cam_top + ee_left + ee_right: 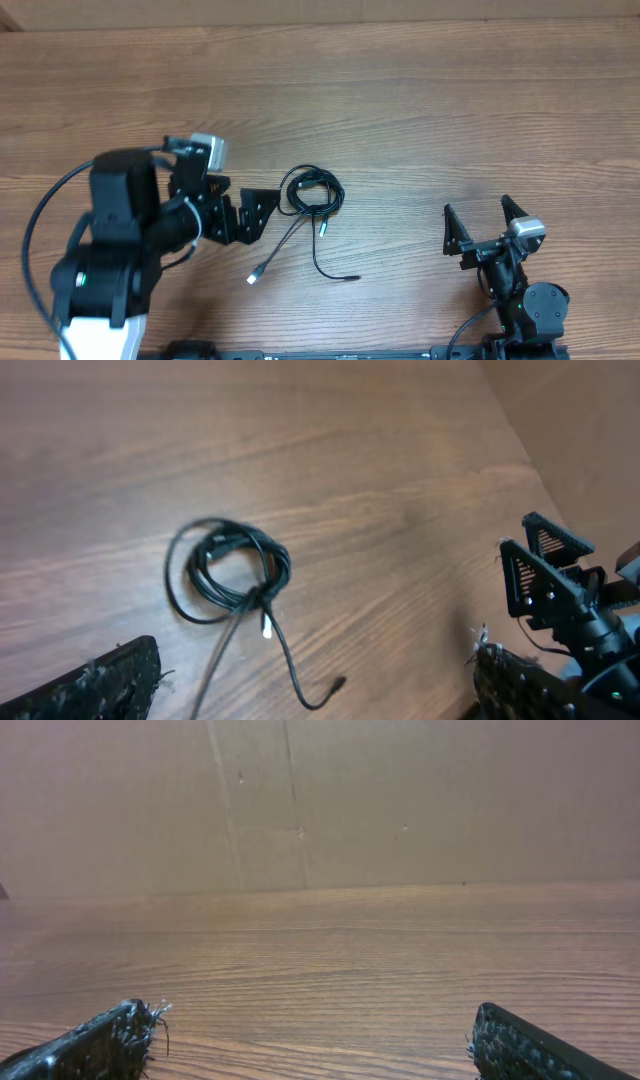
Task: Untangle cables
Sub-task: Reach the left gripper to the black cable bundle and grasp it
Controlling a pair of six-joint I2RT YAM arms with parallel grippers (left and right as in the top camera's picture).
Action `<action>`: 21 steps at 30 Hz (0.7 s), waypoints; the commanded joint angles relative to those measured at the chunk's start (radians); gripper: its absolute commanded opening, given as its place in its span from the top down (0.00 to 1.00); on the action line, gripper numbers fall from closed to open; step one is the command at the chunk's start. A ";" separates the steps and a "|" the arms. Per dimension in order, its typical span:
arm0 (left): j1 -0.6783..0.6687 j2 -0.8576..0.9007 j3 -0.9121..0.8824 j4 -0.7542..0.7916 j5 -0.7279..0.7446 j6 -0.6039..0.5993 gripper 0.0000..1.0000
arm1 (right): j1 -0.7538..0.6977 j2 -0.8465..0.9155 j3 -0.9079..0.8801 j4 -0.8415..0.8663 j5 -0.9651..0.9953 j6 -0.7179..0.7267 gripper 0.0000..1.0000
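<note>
Overhead: cables (300, 186) mid-table; left hand (243, 205) beside, but well above.

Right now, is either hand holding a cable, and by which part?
Nothing is held. The left hand and right hand are both open; the cables lie on the table.

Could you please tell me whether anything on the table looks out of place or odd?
The cables lie knotted in a small coil mid-table, loose ends trailing toward the robot. Also, the finger pads in both wrist views look frayed, with fibres sticking out.
</note>
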 commanded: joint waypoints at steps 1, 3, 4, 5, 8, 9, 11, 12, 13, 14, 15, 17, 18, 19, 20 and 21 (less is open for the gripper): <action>0.005 0.070 0.009 0.000 0.056 -0.058 0.00 | 0.000 -0.012 -0.010 0.004 0.014 0.004 0.00; 0.003 0.124 0.009 -0.003 0.055 -0.127 0.00 | 0.000 -0.012 -0.010 0.004 0.014 0.004 0.00; 0.003 0.150 0.009 -0.003 0.049 -0.161 0.00 | 0.000 -0.012 -0.010 0.004 0.014 0.004 0.00; 0.003 0.182 0.009 -0.003 0.039 -0.203 0.02 | 0.000 -0.012 -0.010 0.004 0.014 0.004 0.00; -0.005 0.279 0.009 -0.002 -0.026 -0.310 0.12 | 0.000 -0.012 -0.010 0.004 0.014 0.004 0.00; -0.009 0.308 0.009 0.000 -0.051 -0.332 0.16 | 0.000 -0.012 -0.010 0.004 0.014 0.004 0.00; -0.019 0.370 0.009 0.005 -0.114 -0.372 0.25 | 0.000 -0.012 -0.010 0.004 0.014 0.004 0.00; -0.026 0.403 0.009 0.009 -0.144 -0.390 0.25 | 0.000 -0.012 -0.010 0.004 0.014 0.004 0.00; -0.031 0.431 0.009 0.012 -0.167 -0.402 0.26 | 0.000 -0.012 -0.010 0.004 0.014 0.004 0.00; -0.038 0.462 0.009 0.018 -0.190 -0.418 0.28 | 0.000 -0.012 -0.010 0.004 0.014 0.004 0.00; -0.047 0.493 0.009 0.027 -0.203 -0.424 0.31 | 0.000 -0.012 -0.010 0.004 0.014 0.004 0.00; -0.068 0.547 0.009 0.051 -0.208 -0.436 0.34 | 0.000 -0.012 -0.010 0.004 0.014 0.004 0.00; -0.083 0.579 0.009 0.068 -0.209 -0.444 0.34 | 0.000 -0.012 -0.010 0.004 0.014 0.004 0.00; -0.094 0.599 0.009 0.080 -0.210 -0.447 0.34 | 0.000 -0.012 -0.010 0.004 0.014 0.004 0.00; -0.108 0.622 0.009 0.095 -0.215 -0.450 0.35 | 0.000 -0.012 -0.010 0.004 0.014 0.004 0.00; -0.126 0.650 0.009 0.114 -0.230 -0.450 0.37 | 0.000 -0.012 -0.010 0.004 0.014 0.004 0.00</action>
